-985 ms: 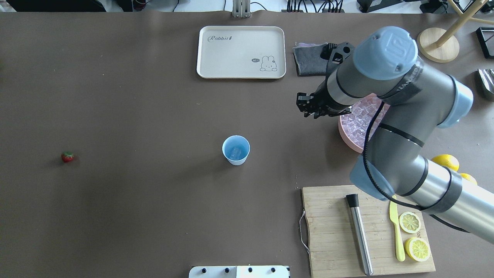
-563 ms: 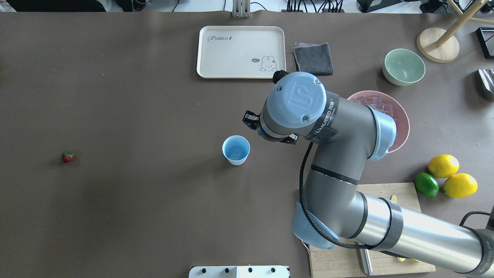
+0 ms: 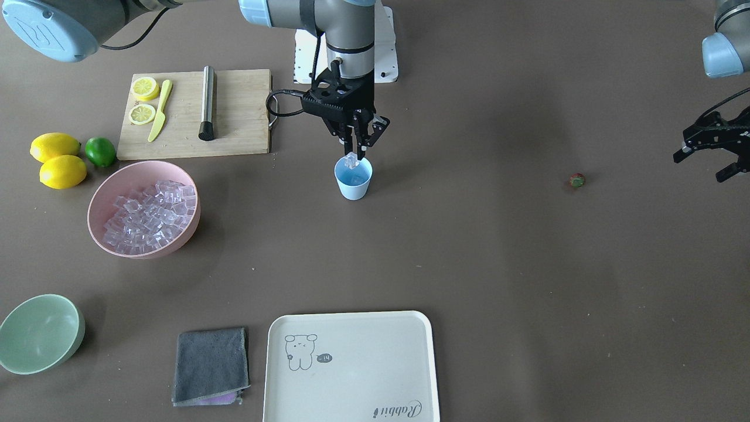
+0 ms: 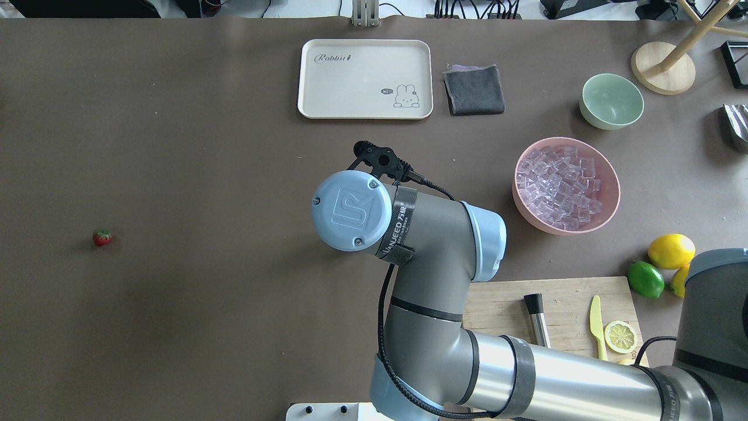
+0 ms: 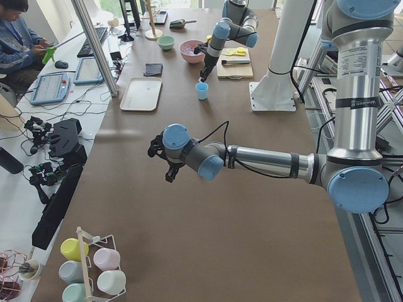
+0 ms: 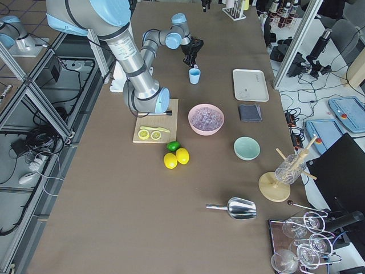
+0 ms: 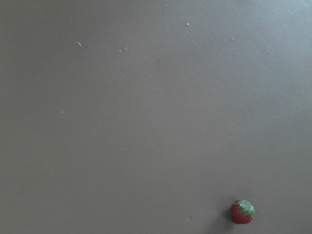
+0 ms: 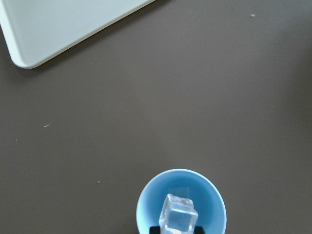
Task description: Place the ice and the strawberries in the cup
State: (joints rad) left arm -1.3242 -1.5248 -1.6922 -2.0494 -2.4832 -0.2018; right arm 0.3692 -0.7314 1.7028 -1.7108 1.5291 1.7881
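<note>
My right gripper (image 3: 355,157) hangs straight over the light blue cup (image 3: 353,186), shut on one clear ice cube (image 8: 178,214). In the right wrist view this cube sits just above the cup's (image 8: 151,204) mouth, and another cube lies inside. More ice (image 3: 149,217) fills the pink bowl (image 3: 108,190). In the overhead view the right arm hides the cup. The strawberry (image 3: 577,181) (image 4: 102,237) lies alone on the table, far on my left side. My left gripper (image 3: 703,166) hovers open beyond it, and its wrist view shows the strawberry (image 7: 242,211) at the lower right.
A cream tray (image 4: 365,79) and a grey cloth (image 4: 473,89) lie at the far edge. A pale green bowl (image 4: 611,100) stands beyond the pink one. The cutting board (image 3: 234,111) holds lemon slices, a knife and a metal muddler, with lemons and a lime (image 3: 101,151) beside it.
The right arm swung from the pink bowl leftward to above the cup, carrying an ice cube, and now covers the cup in the overhead view. The strawberry has not moved.
</note>
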